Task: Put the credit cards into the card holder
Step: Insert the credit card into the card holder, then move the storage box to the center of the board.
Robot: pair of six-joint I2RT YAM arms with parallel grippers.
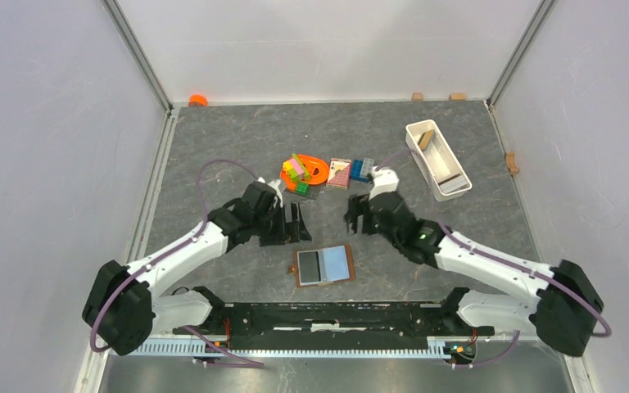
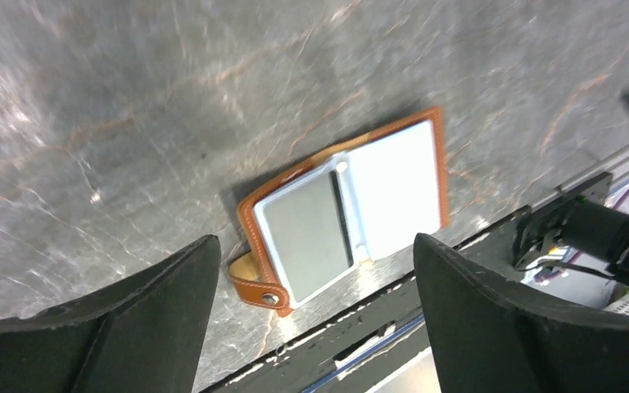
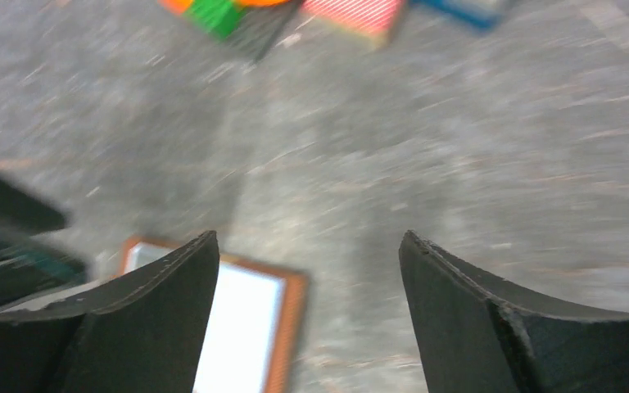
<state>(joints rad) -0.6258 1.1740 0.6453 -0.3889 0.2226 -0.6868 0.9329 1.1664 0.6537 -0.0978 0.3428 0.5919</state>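
Top external view: left gripper (image 1: 291, 223) and right gripper (image 1: 358, 214) hang with jaws spread wide, both empty. Nearer the bases, between them, the brown leather folding card holder (image 1: 325, 281) lies open on the grey stone-patterned table (image 1: 213, 139), carrying a dark grey credit card (image 1: 309, 264) beside a light blue credit card (image 1: 337, 262).

Overhead light: bright, even and diffuse; walls (image 1: 319, 41) read pale grey-white.
Shadows: soft and short, lying on the table (image 1: 213, 139) under both arms.
Left wrist view: card holder (image 2: 250, 221) was crisp; glare washed its light card (image 2: 397, 188) near white; sheen streaked the tabletop.
Right wrist view: heavy motion blur; coloured toys (image 3: 352, 10) were smeared, but the black fingers (image 3: 131, 327) were sharp-edged.
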